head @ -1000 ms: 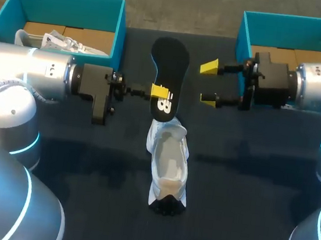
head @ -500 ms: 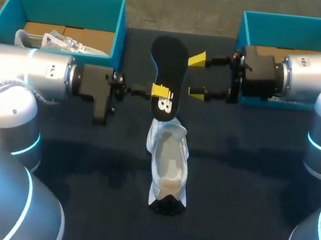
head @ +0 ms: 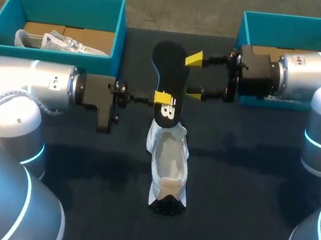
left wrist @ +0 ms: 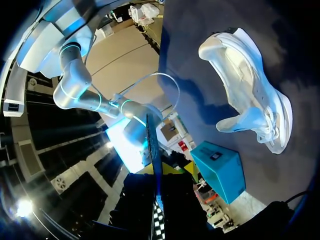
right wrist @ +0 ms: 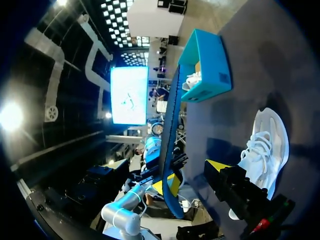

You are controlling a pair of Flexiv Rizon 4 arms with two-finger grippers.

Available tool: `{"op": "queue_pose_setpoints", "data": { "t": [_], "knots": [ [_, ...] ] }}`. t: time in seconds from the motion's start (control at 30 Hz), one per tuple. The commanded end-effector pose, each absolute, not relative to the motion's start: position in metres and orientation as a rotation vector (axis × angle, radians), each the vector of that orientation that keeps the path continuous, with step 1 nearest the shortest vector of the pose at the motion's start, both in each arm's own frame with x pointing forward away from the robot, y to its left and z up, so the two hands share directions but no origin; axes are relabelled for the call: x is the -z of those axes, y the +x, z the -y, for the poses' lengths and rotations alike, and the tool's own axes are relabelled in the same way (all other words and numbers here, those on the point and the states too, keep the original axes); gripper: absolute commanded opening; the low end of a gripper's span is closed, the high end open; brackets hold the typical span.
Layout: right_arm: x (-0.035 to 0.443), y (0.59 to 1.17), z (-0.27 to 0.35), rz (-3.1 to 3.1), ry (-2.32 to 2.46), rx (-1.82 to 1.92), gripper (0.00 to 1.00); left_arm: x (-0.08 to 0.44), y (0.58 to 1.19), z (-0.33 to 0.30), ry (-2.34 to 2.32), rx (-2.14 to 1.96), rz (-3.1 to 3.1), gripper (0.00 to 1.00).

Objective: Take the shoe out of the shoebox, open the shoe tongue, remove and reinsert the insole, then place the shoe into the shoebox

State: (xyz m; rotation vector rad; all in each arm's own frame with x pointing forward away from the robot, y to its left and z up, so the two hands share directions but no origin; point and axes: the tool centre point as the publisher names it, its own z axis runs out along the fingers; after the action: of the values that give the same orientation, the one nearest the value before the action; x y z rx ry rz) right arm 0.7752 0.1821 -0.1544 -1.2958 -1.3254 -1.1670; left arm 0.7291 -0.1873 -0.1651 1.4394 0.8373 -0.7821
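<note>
Teal shoebox [head: 118, 38] at far left, w/ a second white shoe [head: 59, 42] inside; left gripper [head: 162, 98] clamped on the black insole [head: 169, 74] near its lower end, holding it up over the white shoe [head: 167, 162], which lies on the table [head: 240, 188] between the arms; right gripper [head: 194, 75] spread wide, tips just beside the insole's right edge, gripping nothing; second teal box [head: 243, 30] behind it. Step, as judged: insole out, reinsertion pending; next move prob. calls for the right fingers to pinch the free end, so the insole can be steered into the shoe's opening w/o folding. Unclear: whether the insole's lower end touches the shoe; left gripper's far finger hidden behind the insole; wrist views show the insole edge-on only.
</note>
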Motion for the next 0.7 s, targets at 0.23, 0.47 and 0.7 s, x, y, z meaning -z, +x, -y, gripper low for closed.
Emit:
{"op": "queue_pose_setpoints", "data": {
  "t": [0.23,0.47,0.7],
  "knots": [
    [0.156,0.771,-0.194,1.291,-1.316,1.155,0.75,0.165,0.728,0.188,1.437,0.778,-0.837,0.00],
    [0.155,0.774,-0.201,1.291,-1.325,1.153,0.71,0.165,0.728,0.188,1.437,0.778,-0.837,0.00],
    [0.154,0.777,-0.209,1.306,-1.327,1.152,0.52,0.165,0.728,0.188,1.437,0.778,-0.837,0.00]
  ]
}}
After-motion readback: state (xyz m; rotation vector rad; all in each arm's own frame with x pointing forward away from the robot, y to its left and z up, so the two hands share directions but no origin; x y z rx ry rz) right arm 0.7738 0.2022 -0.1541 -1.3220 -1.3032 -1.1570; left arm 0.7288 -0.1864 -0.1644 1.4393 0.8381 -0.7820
